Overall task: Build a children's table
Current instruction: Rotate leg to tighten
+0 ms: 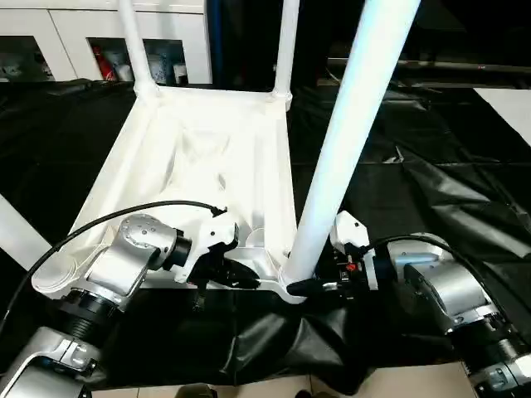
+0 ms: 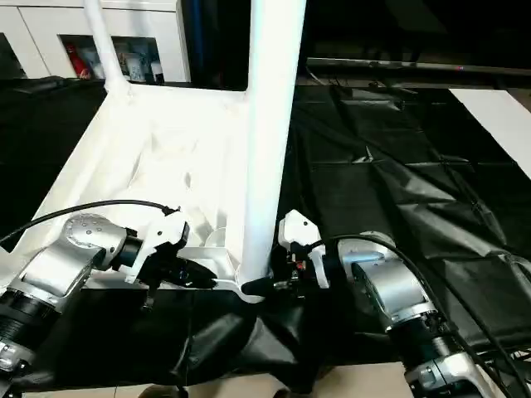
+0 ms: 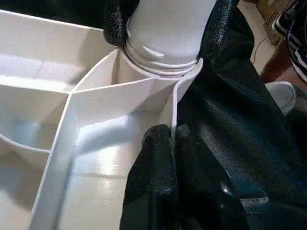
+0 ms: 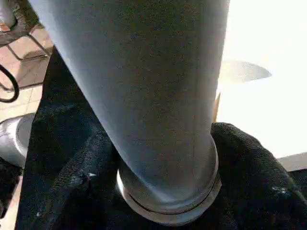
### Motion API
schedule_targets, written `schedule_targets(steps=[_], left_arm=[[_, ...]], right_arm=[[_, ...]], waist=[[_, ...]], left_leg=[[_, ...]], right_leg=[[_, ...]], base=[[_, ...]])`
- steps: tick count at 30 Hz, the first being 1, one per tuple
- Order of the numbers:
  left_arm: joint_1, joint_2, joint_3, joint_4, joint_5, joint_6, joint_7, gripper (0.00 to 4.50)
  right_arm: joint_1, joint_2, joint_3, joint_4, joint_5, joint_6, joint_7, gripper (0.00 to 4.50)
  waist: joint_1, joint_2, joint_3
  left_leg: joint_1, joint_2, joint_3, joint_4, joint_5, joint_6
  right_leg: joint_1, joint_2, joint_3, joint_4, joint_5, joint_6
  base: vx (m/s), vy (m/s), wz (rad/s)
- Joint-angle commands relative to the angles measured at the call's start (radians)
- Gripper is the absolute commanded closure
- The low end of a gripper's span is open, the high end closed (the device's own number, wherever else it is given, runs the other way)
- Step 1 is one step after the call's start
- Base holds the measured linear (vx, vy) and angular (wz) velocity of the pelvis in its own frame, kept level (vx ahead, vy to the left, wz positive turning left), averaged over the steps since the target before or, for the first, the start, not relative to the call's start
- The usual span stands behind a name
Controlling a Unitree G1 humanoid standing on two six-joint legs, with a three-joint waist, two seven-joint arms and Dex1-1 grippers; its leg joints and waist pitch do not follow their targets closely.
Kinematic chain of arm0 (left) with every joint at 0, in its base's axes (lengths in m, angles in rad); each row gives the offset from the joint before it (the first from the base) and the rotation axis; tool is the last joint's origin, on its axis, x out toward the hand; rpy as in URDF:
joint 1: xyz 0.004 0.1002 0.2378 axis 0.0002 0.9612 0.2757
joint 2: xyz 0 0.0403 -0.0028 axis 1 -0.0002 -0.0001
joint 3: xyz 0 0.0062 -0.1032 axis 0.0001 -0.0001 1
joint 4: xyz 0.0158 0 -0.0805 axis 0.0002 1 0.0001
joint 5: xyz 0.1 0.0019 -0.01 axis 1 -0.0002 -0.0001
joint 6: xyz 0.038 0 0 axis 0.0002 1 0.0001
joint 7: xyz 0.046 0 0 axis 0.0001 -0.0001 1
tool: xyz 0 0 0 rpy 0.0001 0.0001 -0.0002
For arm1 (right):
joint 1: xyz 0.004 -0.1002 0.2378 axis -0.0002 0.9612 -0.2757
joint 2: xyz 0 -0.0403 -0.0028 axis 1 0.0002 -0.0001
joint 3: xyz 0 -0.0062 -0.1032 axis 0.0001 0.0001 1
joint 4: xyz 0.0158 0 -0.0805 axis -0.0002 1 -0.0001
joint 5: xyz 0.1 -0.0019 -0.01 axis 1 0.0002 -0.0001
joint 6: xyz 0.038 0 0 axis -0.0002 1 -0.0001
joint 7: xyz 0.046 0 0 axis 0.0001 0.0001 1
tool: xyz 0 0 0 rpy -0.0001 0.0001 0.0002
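Observation:
The children's table top [image 1: 207, 141] lies upside down on a black sheet, ribbed side up. Two white legs [image 1: 133, 41] [image 1: 286, 41] stand in its far corner sockets. A third leg [image 1: 348, 124] stands in the near right socket, and my right gripper [image 1: 311, 286] is shut on its base, one black finger [image 4: 62, 191] on each side of the tube. My left gripper [image 3: 173, 139] is shut on the table's thin near rim [image 3: 172, 110], just left of that socket. Another white leg [image 1: 17, 236] shows at the left edge by the near left corner.
The black sheet [image 1: 415, 182] covers the work surface around the table, wrinkled on the right. A white cabinet with glass doors [image 1: 83, 41] stands behind the table on the left. A pale sheet [image 1: 510, 104] lies at the far right.

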Motion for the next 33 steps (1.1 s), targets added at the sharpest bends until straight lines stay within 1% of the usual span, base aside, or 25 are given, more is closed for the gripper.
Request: schedule_targets(steps=[1, 3, 4, 5, 6, 7, 8, 9, 11, 12, 13, 15, 16, 17, 18, 19, 20, 23, 24, 25, 27, 29, 30, 31, 33], left_arm=[[0.007, -0.017, -0.019, 0.004, 0.0, 0.002, 0.022, 4.5], [0.003, -0.043, -0.005, 0.023, 0.016, -0.01, 0.086, 4.5], [0.003, -0.043, -0.005, 0.023, 0.016, -0.01, 0.086, 4.5], [-0.005, -0.069, 0.008, 0.038, 0.029, -0.005, 0.15, 4.5], [-0.013, -0.093, 0.018, 0.054, 0.042, -0.002, 0.209, 4.5], [-0.015, -0.1, 0.022, 0.059, 0.046, -0.002, 0.227, 4.5], [-0.023, -0.131, 0.033, 0.078, 0.061, 0.007, 0.299, 4.5], [-0.032, -0.168, 0.043, 0.099, 0.077, 0.015, 0.377, 4.5], [-0.036, -0.188, 0.046, 0.108, 0.085, 0.021, 0.415, 4.5], [-0.038, -0.212, 0.044, 0.112, 0.09, 0.031, 0.445, 4.5], [-0.038, -0.212, 0.044, 0.112, 0.09, 0.031, 0.445, 4.5], [-0.043, -0.276, 0.033, 0.119, 0.101, 0.054, 0.512, 4.5], [-0.045, -0.306, 0.026, 0.121, 0.105, 0.063, 0.54, 4.5], [-0.045, -0.306, 0.026, 0.121, 0.105, 0.063, 0.54, 4.5], [-0.047, -0.335, 0.016, 0.118, 0.11, 0.072, 0.564, 4.5], [-0.048, -0.369, 0.001, 0.115, 0.118, 0.078, 0.579, 4.5], [-0.048, -0.39, -0.01, 0.112, 0.122, 0.081, 0.583, 4.5], [-0.049, -0.404, -0.018, 0.111, 0.126, 0.083, 0.585, 4.5], [-0.051, -0.414, -0.025, 0.116, 0.131, 0.08, 0.589, 4.5], [-0.054, -0.414, -0.027, 0.123, 0.134, 0.075, 0.589, 4.5], [-0.058, -0.406, -0.027, 0.131, 0.136, 0.071, 0.586, 4.5], [-0.06, -0.377, -0.026, 0.134, 0.134, 0.062, 0.556, 4.5], [-0.06, -0.362, -0.025, 0.128, 0.131, 0.062, 0.534, 4.5], [-0.06, -0.362, -0.025, 0.128, 0.131, 0.062, 0.534, 4.5], [-0.056, -0.341, -0.021, 0.118, 0.131, 0.065, 0.506, 4.5]], right_arm=[[0.018, 0.017, 0.014, 0.002, 0.006, -0.003, -0.012, 1.88], [0.025, 0.036, -0.005, 0.022, -0.003, -0.013, -0.063, 1.88], [0.025, 0.036, -0.005, 0.022, -0.003, -0.013, -0.063, 1.89], [0.017, 0.066, -0.024, 0.061, -0.028, -0.023, -0.152, 1.89], [0.007, 0.098, -0.044, 0.101, -0.048, -0.028, -0.242, 1.89], [0.004, 0.108, -0.05, 0.113, -0.054, -0.029, -0.27, 1.89], [-0.008, 0.151, -0.075, 0.157, -0.07, -0.029, -0.375, 1.89], [-0.02, 0.199, -0.104, 0.2, -0.083, -0.026, -0.491, 1.9], [-0.026, 0.225, -0.12, 0.217, -0.086, -0.02, -0.549, 1.9], [-0.033, 0.255, -0.135, 0.229, -0.084, -0.011, -0.605, 1.91], [-0.033, 0.255, -0.135, 0.229, -0.084, -0.011, -0.605, 1.91], [-0.056, 0.339, -0.177, 0.262, -0.076, 0.011, -0.757, 1.91], [-0.067, 0.376, -0.194, 0.278, -0.071, 0.016, -0.816, 1.91], [-0.067, 0.376, -0.194, 0.278, -0.071, 0.016, -0.816, 1.91], [-0.078, 0.411, -0.203, 0.294, -0.071, 0.017, -0.865, 1.91], [-0.091, 0.446, -0.195, 0.309, -0.078, 0.002, -0.886, 1.91], [-0.095, 0.465, -0.179, 0.31, -0.087, -0.016, -0.881, 1.91], [-0.098, 0.479, -0.166, 0.31, -0.094, -0.03, -0.874, 1.91], [-0.097, 0.486, -0.147, 0.304, -0.105, -0.05, -0.854, 1.91], [-0.091, 0.482, -0.137, 0.289, -0.103, -0.063, -0.821, 1.91], [-0.085, 0.471, -0.139, 0.272, -0.085, -0.06, -0.791, 1.21], [-0.071, 0.416, -0.132, 0.227, -0.068, -0.045, -0.707, 1.19], [-0.063, 0.382, -0.123, 0.2, -0.065, -0.033, -0.659, 1.0], [-0.063, 0.382, -0.123, 0.2, -0.065, -0.033, -0.659, 0.86], [-0.048, 0.314, -0.099, 0.163, -0.069, -0.042, -0.567, 0.86]], waist=[[0.001, 0.014, -0.062], [0.001, 0.011, -0.06], [0.0, 0.012, -0.059], [-0.002, 0.008, -0.055], [-0.004, 0.01, -0.049], [-0.004, 0.01, -0.049], [-0.007, 0.009, -0.045], [-0.017, 0.008, -0.044], [-0.024, 0.007, -0.044], [-0.032, 0.006, -0.045], [-0.033, 0.007, -0.044], [-0.033, 0.007, -0.043], [-0.035, 0.007, -0.042], [-0.037, 0.006, -0.042], [-0.037, 0.008, -0.046], [-0.037, 0.011, -0.046], [-0.04, 0.013, -0.047], [-0.037, 0.013, -0.048], [-0.037, 0.013, -0.049], [-0.038, 0.015, -0.05], [-0.038, 0.014, -0.051], [-0.036, 0.014, -0.052], [-0.03, 0.013, -0.056], [-0.028, 0.013, -0.055], [-0.025, 0.015, -0.057]], left_leg=[[0.003, 0.025, -0.002, -0.062, -0.172, 0.048], [0.004, 0.025, -0.002, -0.062, -0.188, 0.043], [0.003, 0.025, -0.003, -0.064, -0.195, 0.04], [0.003, 0.025, -0.003, -0.067, -0.222, 0.033], [0.005, 0.025, -0.005, -0.072, -0.258, 0.022], [0.005, 0.025, -0.005, -0.072, -0.258, 0.022], [0.011, 0.024, -0.007, -0.073, -0.296, 0.007], [0.005, 0.019, -0.015, -0.077, -0.309, -0.014], [-0.001, 0.017, -0.023, -0.08, -0.311, -0.025], [-0.003, 0.015, -0.025, -0.081, -0.311, -0.021], [0.003, 0.015, -0.024, -0.079, -0.315, -0.012], [0.014, 0.012, -0.02, -0.076, -0.334, 0.002], [0.011, 0.012, -0.022, -0.079, -0.328, -0.003], [0.007, 0.011, -0.024, -0.081, -0.327, -0.006], [0.002, 0.013, -0.027, -0.083, -0.321, -0.007], [0.008, 0.016, -0.024, -0.084, -0.322, -0.006], [0.01, 0.017, -0.022, -0.084, -0.322, -0.006], [0.007, 0.016, -0.02, -0.084, -0.315, 0.003], [0.006, 0.016, -0.019, -0.085, -0.305, 0.007], [0.005, 0.016, -0.017, -0.084, -0.299, 0.009], [0.005, 0.015, -0.014, -0.082, -0.289, 0.016], [0.008, 0.015, -0.012, -0.081, -0.289, 0.024], [0.009, 0.016, -0.01, -0.078, -0.275, 0.035], [0.009, 0.017, -0.01, -0.078, -0.265, 0.038], [0.005, 0.018, -0.009, -0.076, -0.233, 0.046]], right_leg=[[0.059, -0.059, 0.045, -0.054, -0.137, -0.24], [0.058, -0.06, 0.046, -0.057, -0.155, -0.238], [0.058, -0.061, 0.046, -0.058, -0.17, -0.235], [0.056, -0.062, 0.046, -0.065, -0.224, -0.221], [0.053, -0.064, 0.045, -0.075, -0.308, -0.202], [0.053, -0.064, 0.045, -0.075, -0.308, -0.202], [0.047, -0.069, 0.045, -0.086, -0.407, -0.178], [0.052, -0.071, 0.042, -0.094, -0.506, -0.133], [0.056, -0.073, 0.037, -0.098, -0.555, -0.102], [0.058, -0.073, 0.035, -0.103, -0.581, -0.077], [0.05, -0.071, 0.036, -0.109, -0.585, -0.067], [0.038, -0.07, 0.039, -0.118, -0.617, -0.062], [0.039, -0.071, 0.037, -0.118, -0.628, -0.061], [0.042, -0.07, 0.034, -0.118, -0.635, -0.056], [0.048, -0.07, 0.032, -0.115, -0.618, -0.05], [0.041, -0.067, 0.035, -0.115, -0.571, -0.06], [0.039, -0.065, 0.037, -0.111, -0.526, -0.076], [0.042, -0.064, 0.04, -0.106, -0.481, -0.088], [0.044, -0.062, 0.042, -0.102, -0.449, -0.096], [0.044, -0.061, 0.043, -0.1, -0.426, -0.104], [0.047, -0.061, 0.044, -0.098, -0.407, -0.111], [0.045, -0.061, 0.045, -0.1, -0.411, -0.115], [0.048, -0.06, 0.046, -0.099, -0.395, -0.118], [0.048, -0.06, 0.046, -0.098, -0.381, -0.121], [0.051, -0.06, 0.046, -0.091, -0.328, -0.14]], base=[[0.0, 0.0, 0.0], [0.0, 0.0, 0.0], [0.0, 0.0, 0.0], [0.0, 0.0, 0.0], [0.0, 0.0, 0.0], [0.0, 0.0, 0.0], [0.0, 0.0, 0.0], [-0.057, -0.003, -0.05], [-0.058, 0.002, -0.09], [0.0, 0.0, 0.0], [0.0, 0.0, 0.0], [0.0, 0.0, 0.0], [0.0, 0.0, 0.0], [0.0, 0.0, 0.0], [0.0, 0.0, 0.0], [0.0, 0.0, 0.0], [0.0, 0.0, 0.0], [0.0, 0.0, 0.0], [0.0, 0.0, 0.0], [0.0, 0.0, 0.0], [0.0, 0.0, 0.0], [0.0, 0.0, 0.0], [0.0, 0.0, 0.0], [0.0, 0.0, 0.0], [0.0, 0.0, 0.0]])
